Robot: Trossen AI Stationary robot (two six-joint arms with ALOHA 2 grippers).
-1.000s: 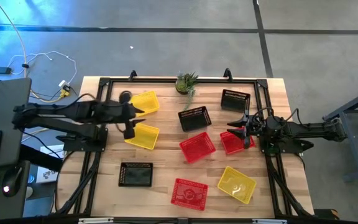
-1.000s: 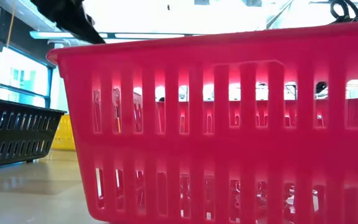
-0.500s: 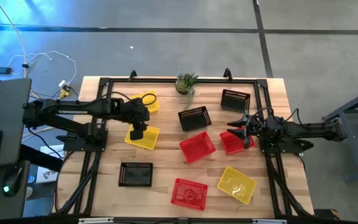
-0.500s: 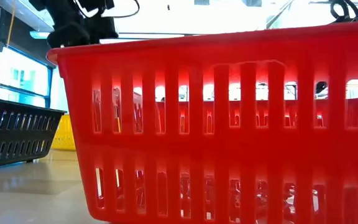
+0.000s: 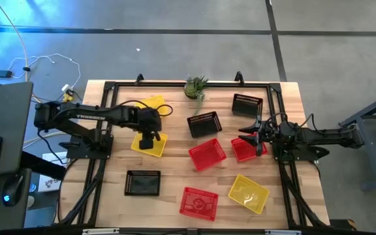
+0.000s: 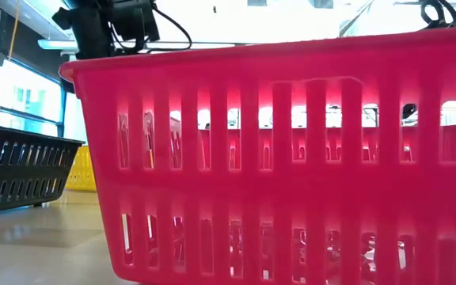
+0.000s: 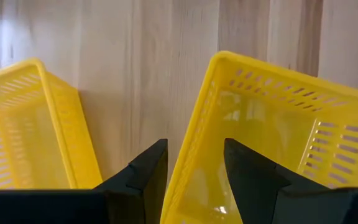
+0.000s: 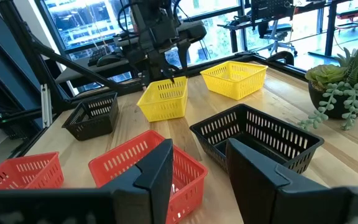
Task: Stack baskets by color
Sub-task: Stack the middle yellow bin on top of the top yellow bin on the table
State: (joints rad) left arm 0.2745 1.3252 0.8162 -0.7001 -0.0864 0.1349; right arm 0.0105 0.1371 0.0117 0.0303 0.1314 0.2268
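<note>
My left gripper [image 5: 147,141] points down, open, over a yellow basket [image 5: 155,146] at the table's left middle. In the left wrist view the two fingers stand on either side of that yellow basket's far wall [image 7: 199,140], one inside and one outside; I see no touch. A second yellow basket [image 7: 23,137] sits just beyond it, and a third yellow basket [image 5: 248,193] lies near right. Red baskets [image 5: 207,154] [image 5: 198,202] [image 5: 243,151] and black baskets [image 5: 204,123] [image 5: 247,104] [image 5: 143,183] lie scattered singly. My right gripper [image 5: 260,136] waits open and level at the right.
A small potted plant [image 5: 196,86] stands at the far edge's middle. A black frame [image 5: 175,83] runs around the tabletop. In the low view the near red basket [image 6: 291,158] fills most of the picture. Bare wood shows between the black basket and the red basket at the near edge.
My left gripper has gone down and toward the table's near and right side, tipping from a shallow slant to point steeply down over the yellow basket at the left middle. Its fingers have stayed open. No basket has moved.
</note>
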